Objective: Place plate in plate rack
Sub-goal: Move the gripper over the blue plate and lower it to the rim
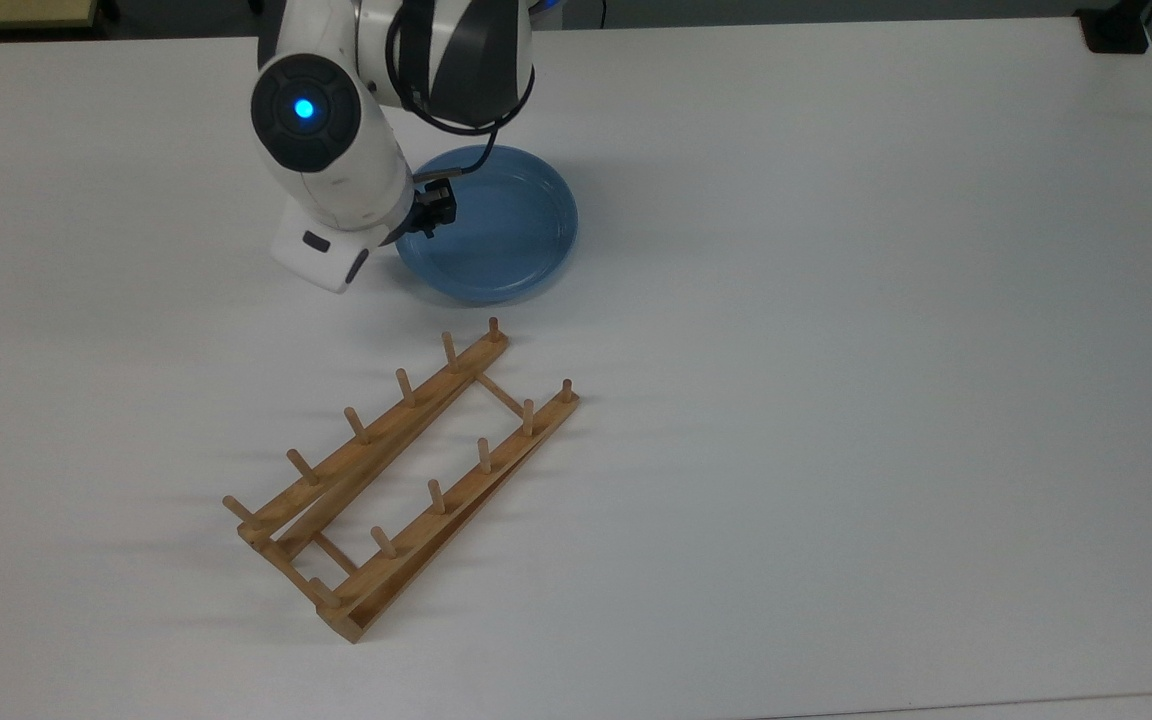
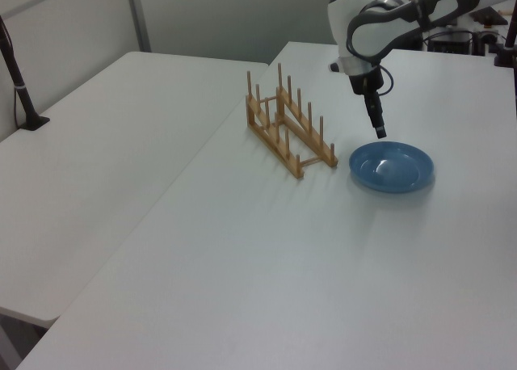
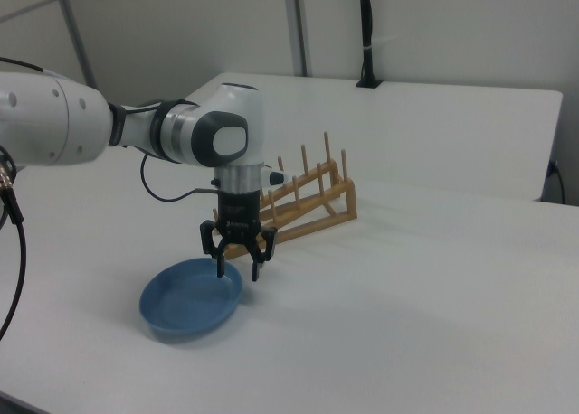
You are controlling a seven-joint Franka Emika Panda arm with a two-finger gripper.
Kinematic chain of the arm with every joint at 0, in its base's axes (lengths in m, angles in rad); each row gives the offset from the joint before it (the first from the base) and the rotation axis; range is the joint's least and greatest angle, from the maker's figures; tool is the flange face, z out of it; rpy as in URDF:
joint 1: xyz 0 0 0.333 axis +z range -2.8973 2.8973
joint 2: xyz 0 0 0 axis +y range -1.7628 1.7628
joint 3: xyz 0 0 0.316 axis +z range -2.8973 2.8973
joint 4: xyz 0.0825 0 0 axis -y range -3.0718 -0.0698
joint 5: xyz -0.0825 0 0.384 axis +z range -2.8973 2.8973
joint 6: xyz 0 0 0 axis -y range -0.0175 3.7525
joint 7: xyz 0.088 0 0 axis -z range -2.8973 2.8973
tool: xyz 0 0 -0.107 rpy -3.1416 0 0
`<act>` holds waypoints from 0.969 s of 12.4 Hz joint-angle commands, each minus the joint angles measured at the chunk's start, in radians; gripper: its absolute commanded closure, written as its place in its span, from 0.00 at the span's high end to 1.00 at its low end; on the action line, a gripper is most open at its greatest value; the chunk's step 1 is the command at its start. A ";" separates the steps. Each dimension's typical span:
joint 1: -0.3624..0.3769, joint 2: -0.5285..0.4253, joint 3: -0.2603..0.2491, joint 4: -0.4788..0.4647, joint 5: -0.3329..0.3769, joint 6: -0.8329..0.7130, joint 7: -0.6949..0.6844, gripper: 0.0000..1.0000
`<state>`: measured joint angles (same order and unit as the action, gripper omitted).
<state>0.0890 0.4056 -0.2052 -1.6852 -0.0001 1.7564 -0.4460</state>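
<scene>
- So the round, shallow, glossy light-blue plate (image 1: pixel 491 225) was lying flat on the white table (image 1: pixel 836 300), a little way off from one end of the light-brown wooden plate rack (image 1: pixel 398 484) with its two rails of upright pegs. Nothing was in the rack.
- The white robot arm's black two-finger gripper (image 3: pixel 237 265) hung pointing down at a slight tilt over the plate's edge, on the side toward the rack in the right view.
- Its fingers were spread wide with nothing between them. In the right view one fingertip sat over the inside of the plate and the other just outside the rim, so it looked set up to straddle the rim and pinch it.
- Makes sense to me: a flat plate gives you nothing else to grab, so the raised rim is the only handle.
- It looked to be just above the plate, not touching, though I couldn't be sure.
- My guess is the task was barely started: grab first, then tip the plate upright and slot it between pegs.
- That glossy rim could slip in a pinch grip.
</scene>
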 commanded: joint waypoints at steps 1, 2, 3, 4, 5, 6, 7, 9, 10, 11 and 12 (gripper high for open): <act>0.011 0.007 0.009 -0.016 -0.011 0.000 -0.023 0.67; 0.011 0.013 0.009 -0.016 -0.017 0.012 -0.022 0.66; 0.009 0.015 0.009 -0.019 -0.017 0.030 -0.022 0.64; 0.011 0.015 0.010 -0.030 -0.017 0.043 -0.022 0.62; 0.011 0.016 0.010 -0.037 -0.017 0.057 -0.022 0.58; 0.012 0.027 0.013 -0.039 -0.017 0.066 -0.020 0.54; 0.011 0.032 0.021 -0.039 -0.017 0.067 -0.019 0.49; 0.011 0.035 0.026 -0.039 -0.020 0.067 -0.017 0.42; 0.011 0.035 0.027 -0.039 -0.020 0.067 -0.017 0.39; 0.011 0.035 0.027 -0.039 -0.020 0.067 -0.017 0.35; 0.011 0.035 0.027 -0.045 -0.020 0.067 -0.017 0.30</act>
<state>0.0962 0.4522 -0.1801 -1.7076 -0.0067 1.7989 -0.4510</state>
